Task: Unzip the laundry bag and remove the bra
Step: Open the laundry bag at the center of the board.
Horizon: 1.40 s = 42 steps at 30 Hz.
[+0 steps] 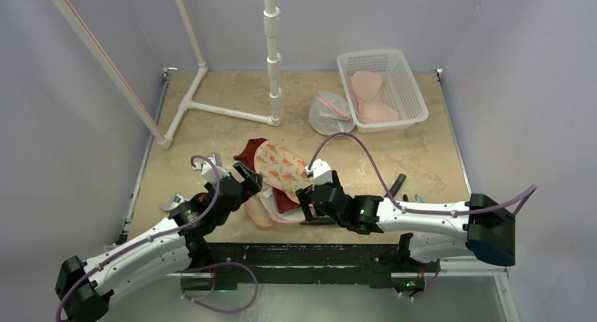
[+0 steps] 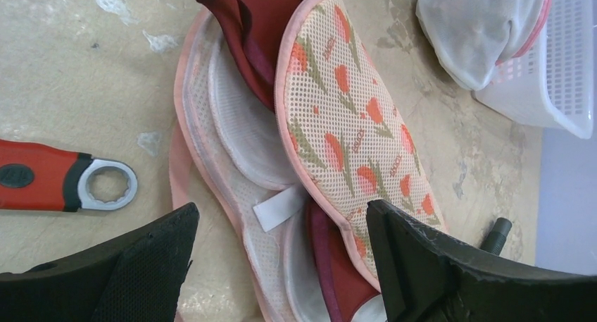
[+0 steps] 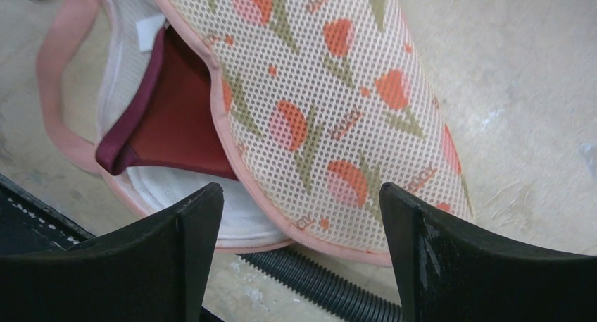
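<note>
From above we see the laundry bag (image 1: 281,163), floral mesh with pink trim, lying near the middle of the counter's (image 1: 422,153) near edge, its mouth gaping and the maroon bra (image 1: 250,151) poking out on the far-left side. The left gripper (image 1: 246,183) sits just beside the bag's left side and the right gripper (image 1: 308,201) at its near-right end, so the bag is hemmed in between the two. At the far-right corner stands a white basket (image 1: 415,96) holding pink pieces, with a second mesh bag (image 1: 329,113) touching its left wall, and a white pipe frame (image 1: 225,112) takes up the far-left corner. In the left wrist view the left gripper (image 2: 281,216) has its fingers spread wide with nothing pinched, and the laundry bag (image 2: 352,118) lies beyond them with the bra (image 2: 253,19) running under the floral flap. A red-handled wrench (image 2: 63,184) lies on the counter just left of the bag (apart from it), and a black peg (image 2: 496,234) shows to the right. In the right wrist view the right gripper (image 3: 299,195) is likewise spread wide and empty above the laundry bag (image 3: 338,89). The bra (image 3: 176,118) shows in the opening, and a black ribbed hose (image 3: 310,283) crosses just under the bag's near rim.
</note>
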Tool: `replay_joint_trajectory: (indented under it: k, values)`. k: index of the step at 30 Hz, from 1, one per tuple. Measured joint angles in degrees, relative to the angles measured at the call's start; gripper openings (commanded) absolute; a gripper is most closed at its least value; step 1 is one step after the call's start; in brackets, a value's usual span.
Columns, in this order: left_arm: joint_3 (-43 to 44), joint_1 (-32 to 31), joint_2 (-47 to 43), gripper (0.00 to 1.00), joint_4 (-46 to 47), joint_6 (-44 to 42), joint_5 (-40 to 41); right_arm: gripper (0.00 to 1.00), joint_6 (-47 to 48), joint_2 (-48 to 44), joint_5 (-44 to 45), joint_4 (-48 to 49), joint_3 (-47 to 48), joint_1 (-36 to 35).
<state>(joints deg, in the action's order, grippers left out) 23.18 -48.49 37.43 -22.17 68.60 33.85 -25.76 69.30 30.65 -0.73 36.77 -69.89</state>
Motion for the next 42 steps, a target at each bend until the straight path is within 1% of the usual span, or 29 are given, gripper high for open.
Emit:
replay_joint_trajectory:
  k: [2, 4, 5, 8, 10, 12, 13, 14, 18, 24, 25, 26, 30, 35, 38, 42]
  values:
    - [-1.49, 0.00, 1.09, 0.84, 2.86, 0.04, -0.79, 0.83, -2.19, 1.09, -0.09, -1.16, -0.04, -0.24]
    - [-1.97, 0.00, 3.48, 0.79, 5.99, 0.04, -1.55, 0.82, -4.02, 0.72, -0.28, -1.29, -0.35, -0.24]
    - [-1.90, 0.09, 5.68, 0.76, 8.20, 0.00, -1.90, 0.81, -4.96, -0.15, -0.35, -1.14, -0.79, -0.24]
    - [-0.15, 0.87, 13.97, 0.70, 12.98, -0.15, -3.69, 0.80, -7.13, -4.13, -0.31, -0.35, -1.99, -0.24]
    - [0.98, 1.73, 19.04, 0.69, 16.04, -0.20, -5.29, 0.80, -7.91, -6.64, -0.20, 0.17, -2.49, -0.24]
    - [1.68, 2.73, 22.27, 0.68, 18.62, -0.17, -6.71, 0.80, -8.37, -9.18, -0.15, 0.31, -2.75, -0.24]
    - [1.92, 3.21, 23.45, 0.65, 19.61, -0.15, -7.26, 0.80, -8.50, -10.14, -0.15, 0.35, -2.82, -0.24]
    - [2.03, 3.61, 24.35, 0.61, 20.41, -0.11, -7.72, 0.80, -8.59, -11.10, -0.15, 0.50, -2.95, -0.24]
    - [2.03, 5.31, 27.12, 0.36, 23.52, -0.09, -9.44, 0.81, -8.59, -13.14, -0.15, 1.05, -3.30, -0.24]
    - [3.96, 6.86, 30.01, 0.09, 25.14, -1.16, -11.32, 0.83, -8.20, -13.09, -0.35, 3.17, -4.81, -0.24]
    - [4.61, 6.95, 30.32, 0.02, 25.24, -1.57, -11.61, 0.83, -8.04, -13.11, -0.37, 3.78, -5.25, -0.24]
    - [5.14, 7.08, 30.45, 0.00, 25.49, -1.84, -11.87, 0.84, -7.76, -13.11, -0.37, 4.26, -5.51, -0.24]
    - [7.76, 7.23, 30.60, 0.00, 25.53, -3.52, -13.33, 0.87, -6.12, -12.59, -0.13, 6.78, -5.75, -0.24]
    - [12.68, 7.23, 32.24, 0.00, 25.51, -5.25, -15.65, 0.88, -3.04, -9.40, 1.51, 11.52, -5.75, -0.24]
    - [15.21, 7.23, 33.31, 0.00, 25.51, -5.44, -17.18, 0.87, -0.61, -7.34, 3.28, 15.12, -5.75, -0.22]
    - [17.86, 7.28, 34.67, 0.00, 25.42, -5.68, -18.88, 0.82, 3.41, -3.30, 6.05, 19.02, -5.18, -0.15]
